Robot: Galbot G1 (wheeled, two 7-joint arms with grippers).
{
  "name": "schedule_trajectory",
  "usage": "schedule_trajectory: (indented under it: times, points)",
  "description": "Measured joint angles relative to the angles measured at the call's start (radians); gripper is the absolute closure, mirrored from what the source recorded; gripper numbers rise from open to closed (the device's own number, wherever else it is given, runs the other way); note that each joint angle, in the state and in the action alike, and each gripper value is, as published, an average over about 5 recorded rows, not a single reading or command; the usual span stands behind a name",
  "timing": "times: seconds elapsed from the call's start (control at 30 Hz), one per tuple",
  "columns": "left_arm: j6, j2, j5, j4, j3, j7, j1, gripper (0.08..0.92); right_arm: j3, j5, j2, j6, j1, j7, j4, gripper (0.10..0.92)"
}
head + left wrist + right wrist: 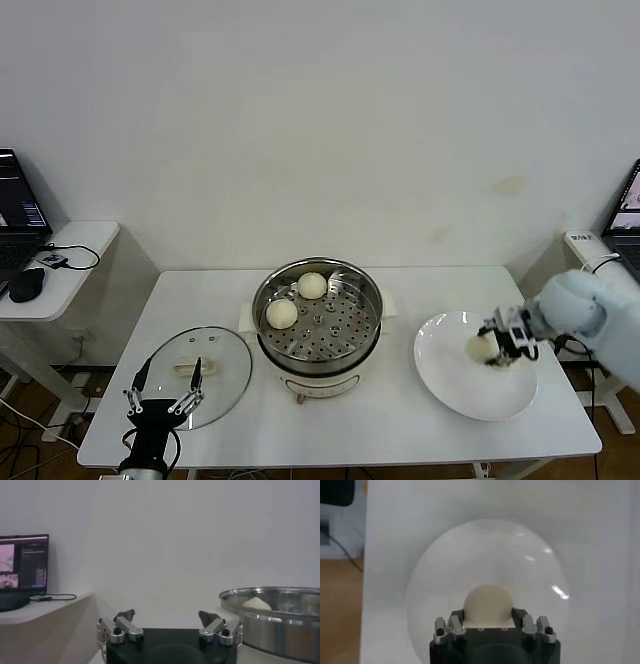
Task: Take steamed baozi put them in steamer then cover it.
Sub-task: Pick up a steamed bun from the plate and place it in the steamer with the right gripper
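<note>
The steamer stands mid-table, uncovered, with two baozi inside on the perforated tray, one at the back and one at the left. My right gripper is low over the white plate, shut on a third baozi. In the right wrist view this baozi sits between the jaws of the right gripper, above the plate. My left gripper is open and empty at the near left, by the glass lid. The left wrist view shows the left gripper, the steamer and a baozi.
A side table with a laptop and a mouse stands at the far left. Another laptop is at the far right. The white table's front edge is close to the left arm.
</note>
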Motion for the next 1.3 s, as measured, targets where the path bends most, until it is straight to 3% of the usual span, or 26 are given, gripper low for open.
schedule_trajectory:
  times: [0.3,0.73,1.0,1.3]
  points:
    - [0.004,0.006,-0.002,-0.005,0.000,0.001,-0.007,0.177,-0.128,0.118,0.059,-0.011,0.274,0.010,0.001,0.419]
    - [0.001,-0.007,-0.006,-0.008,-0.016,0.000,0.003,0.177,-0.343,0.268,0.301,0.009,0.550,0.062,-0.003,0.414]
    - [0.000,-0.018,-0.007,-0.016,-0.028,-0.001,0.010,0.177,-0.440,0.271,0.450,0.080,0.565,0.079,-0.030,0.414]
    - [-0.007,-0.030,-0.007,-0.004,-0.033,-0.003,0.006,0.177,-0.518,0.178,0.590,0.199,0.540,0.088,-0.072,0.412]
